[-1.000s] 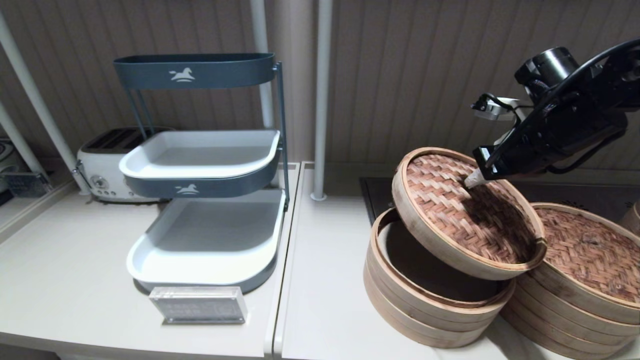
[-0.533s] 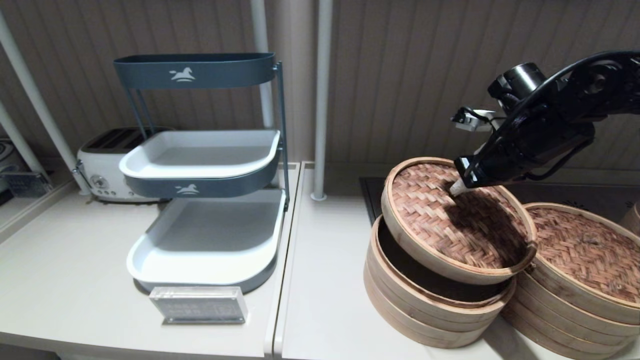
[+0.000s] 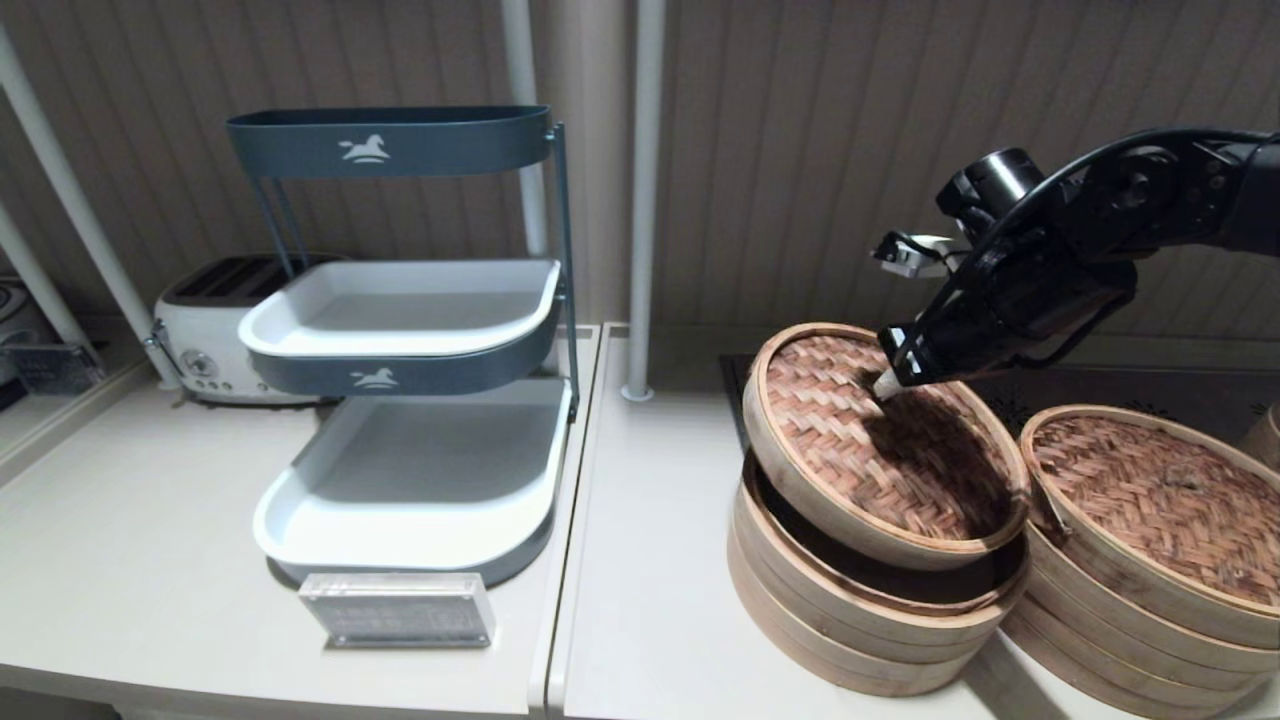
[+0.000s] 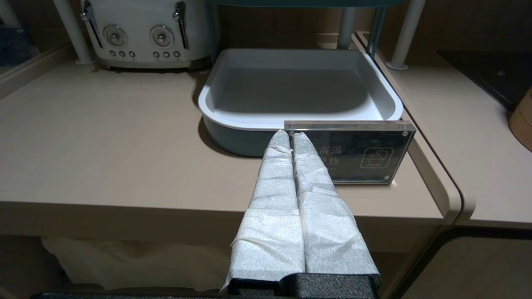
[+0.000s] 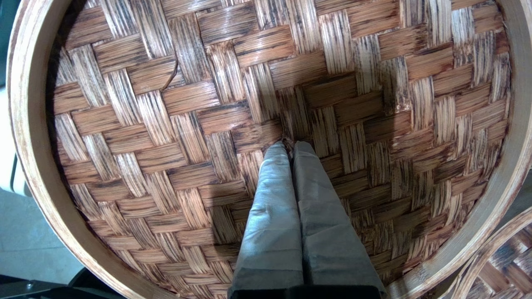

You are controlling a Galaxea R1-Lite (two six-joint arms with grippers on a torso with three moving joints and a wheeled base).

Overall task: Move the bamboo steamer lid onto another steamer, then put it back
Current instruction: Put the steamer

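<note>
Right gripper: the right gripper (image 3: 886, 384) sits right of centre in the head view, its wrapped fingers (image 5: 286, 199) pressed together and pinching the small loop at the centre of the bamboo steamer lid (image 3: 880, 445).
Lid: the bamboo steamer lid is tilted, its left edge higher than its lower right edge, and it hangs over the open steamer stack (image 3: 850, 625) at lower right of centre in the head view; a dark gap shows between lid and stack along the near side.
Lid contact: whether the lid's lower right edge touches the stack's rim cannot be told.
Lid in the right wrist view: the woven top (image 5: 232, 124) fills the frame inside its pale bentwood rim.
Another steamer: another steamer (image 3: 1150, 560) stands at the lower right edge of the head view, just beside the open stack, with its own darker woven lid on top.
Left gripper: the left gripper (image 4: 291, 137) is parked at the near counter edge, fingers closed on nothing, in front of a clear acrylic sign (image 4: 353, 151).
Surroundings: a tiered tray rack (image 3: 400, 330) stands at centre left of the head view, and a white toaster (image 3: 215, 335) behind it at the left.
</note>
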